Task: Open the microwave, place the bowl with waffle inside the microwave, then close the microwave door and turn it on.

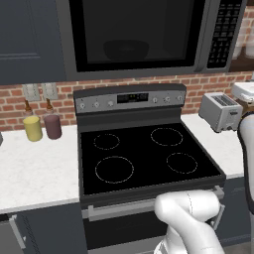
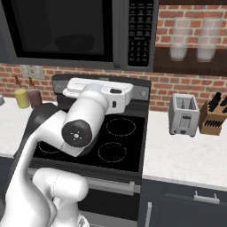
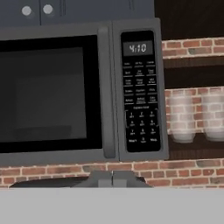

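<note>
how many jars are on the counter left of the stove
2: a yellow jar and a maroon jar side by side against the brick wall, the yellow one farther left. None seem hidden.

Before me the microwave [image 3: 83, 92] is dark grey, its microwave door [image 3: 52, 94] glazed black, its keypad [image 3: 140, 92] black with pale lettering. Red brick wall [image 1: 149, 82] with pale mortar; black stove top [image 1: 144, 154] ringed white; silver toaster [image 1: 221, 111]; yellow jar [image 1: 32, 127], maroon jar [image 1: 52, 125].

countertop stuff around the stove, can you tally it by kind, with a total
jars: 2, a yellow jar and a maroon jar left of the stove
toaster: 1, the silver toaster to the right
knife block: 1, the wooden knife block beside the toaster
total: 4
</note>
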You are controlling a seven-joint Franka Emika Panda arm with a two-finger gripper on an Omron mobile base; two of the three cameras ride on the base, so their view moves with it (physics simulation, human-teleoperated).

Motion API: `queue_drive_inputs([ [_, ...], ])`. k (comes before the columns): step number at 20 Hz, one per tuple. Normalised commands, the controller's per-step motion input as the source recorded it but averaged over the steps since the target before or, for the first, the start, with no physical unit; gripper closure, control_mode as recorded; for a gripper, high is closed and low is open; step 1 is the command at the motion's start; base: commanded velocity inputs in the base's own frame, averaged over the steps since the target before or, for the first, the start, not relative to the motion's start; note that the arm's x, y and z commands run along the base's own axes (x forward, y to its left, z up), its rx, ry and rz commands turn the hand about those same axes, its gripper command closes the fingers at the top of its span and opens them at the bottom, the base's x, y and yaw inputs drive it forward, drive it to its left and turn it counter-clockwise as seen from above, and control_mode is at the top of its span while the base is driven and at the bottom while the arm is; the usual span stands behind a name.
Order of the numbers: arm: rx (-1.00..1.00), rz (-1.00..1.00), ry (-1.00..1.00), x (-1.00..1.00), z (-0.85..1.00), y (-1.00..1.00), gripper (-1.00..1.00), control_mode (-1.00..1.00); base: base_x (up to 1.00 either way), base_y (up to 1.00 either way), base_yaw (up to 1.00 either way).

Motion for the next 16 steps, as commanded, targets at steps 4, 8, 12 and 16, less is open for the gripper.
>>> queue_drive_inputs([
  [4,0.00,-0.03,0.00,0.16,0.00,-0.15,1.00,-1.00,0.00,0.00,0.00],
  [8,0.00,-0.02,0.00,0.11,0.00,-0.06,1.00,-1.00,0.00,0.00,0.00],
  [12,0.00,0.00,0.00,0.01,0.00,-0.23,1.00,-1.00,0.00,0.00,0.00],
  [16,0.00,0.00,0.10,0.32,0.00,-0.16,1.00,-1.00,0.00,0.00,0.00],
])
